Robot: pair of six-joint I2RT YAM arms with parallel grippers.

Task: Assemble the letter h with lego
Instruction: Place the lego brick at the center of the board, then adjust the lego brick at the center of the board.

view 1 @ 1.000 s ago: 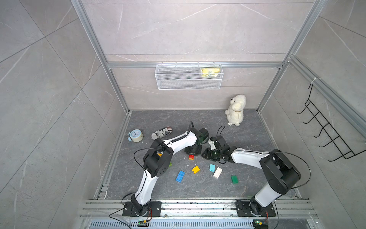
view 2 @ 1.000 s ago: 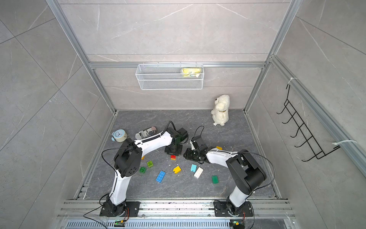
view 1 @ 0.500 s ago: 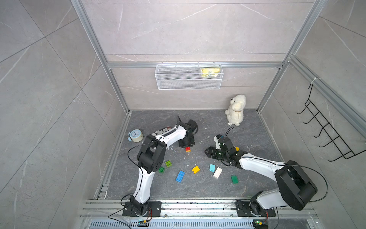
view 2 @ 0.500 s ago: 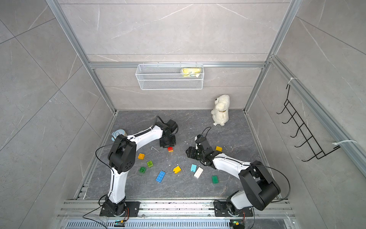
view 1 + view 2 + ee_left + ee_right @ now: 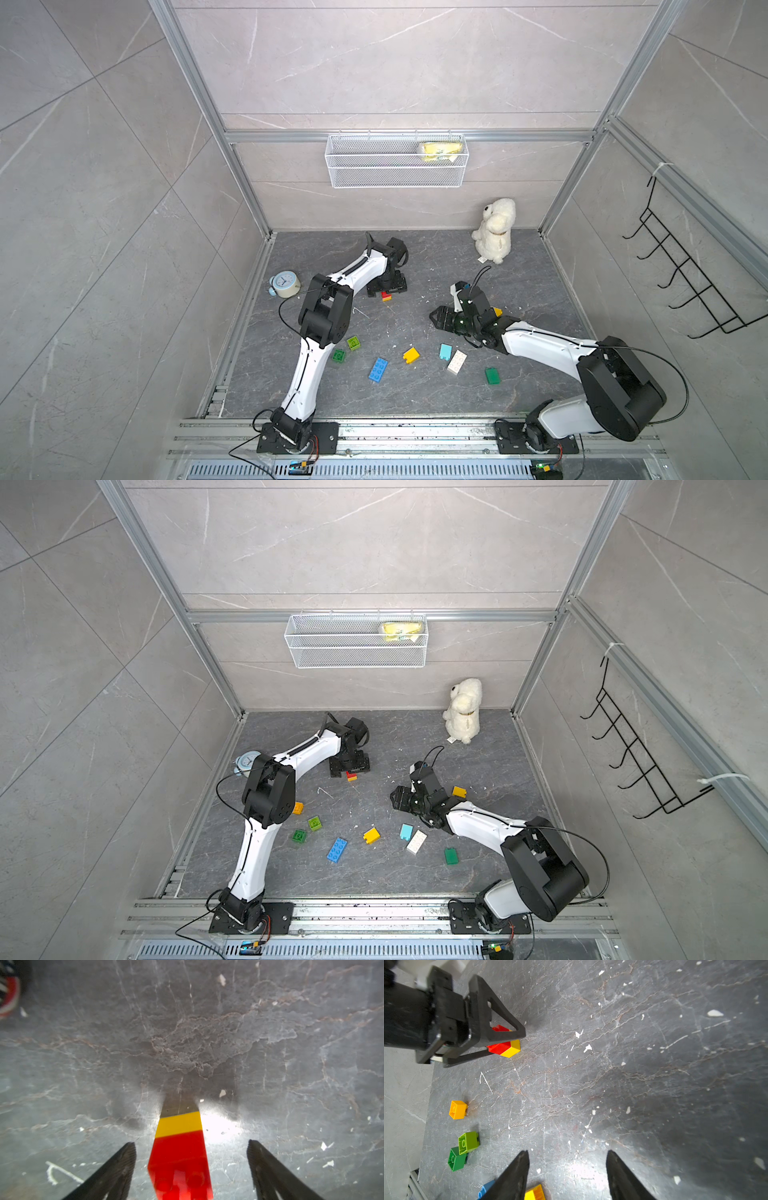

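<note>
A white plush toy [image 5: 494, 230] is sitting upright near the far right corner of the dark grey marbled surface [image 5: 424, 262], close to the back wall. A light blue alarm clock [image 5: 284, 284] is lying by the surface's left edge. A white wire basket [image 5: 374, 176] is hanging on the back wall, holding a yellow packet [image 5: 440, 150] at its right end. A black hook rack [image 5: 685, 274] is hanging on the right wall. White flecks [image 5: 587, 1048] are lying scattered about.

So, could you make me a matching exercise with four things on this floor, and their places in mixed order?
Things:
1. red-and-yellow bricks
2. white brick
3. plush toy
4. clock

Places:
A. in the far right corner
B. inside the open left tool
C. right beside the light blue brick
D. at the left edge

Pairs: 1-B, 2-C, 3-A, 4-D
</note>
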